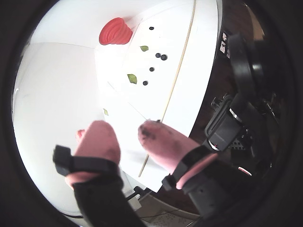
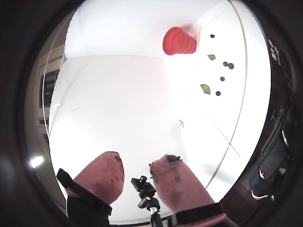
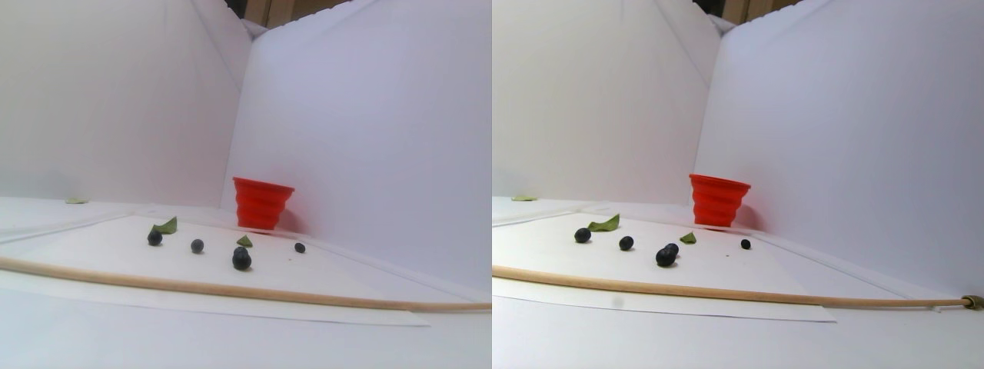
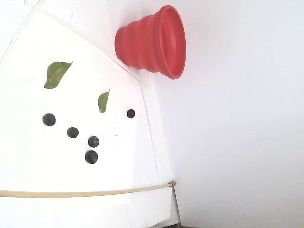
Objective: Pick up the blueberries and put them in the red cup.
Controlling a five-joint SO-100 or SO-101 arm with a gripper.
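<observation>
In a wrist view the gripper (image 1: 127, 128) fills the lower middle of the frame, its two pink, dark-smudged fingers (image 1: 97, 142) spread apart with nothing between them. Well above them, toward the upper middle, the red cup (image 1: 114, 31) stands at the far end of the white sheet (image 1: 184, 56). To its right, five blueberries (image 1: 163, 57) are scattered among green leaves (image 1: 132, 78), all well apart from the fingertips. A thin wooden stick (image 1: 177, 71) runs diagonally across the sheet, just right of the berries.

In the fixed view the berries (image 4: 91, 156) lie at the lower left: four in a loose row, two of them close together, and a fifth (image 4: 130, 113) off to the right, nearest the cup (image 4: 152, 42) at the upper middle. Two leaves (image 4: 56, 73) lie above the row. The stick (image 4: 85, 193) crosses the bottom, below all the berries.
</observation>
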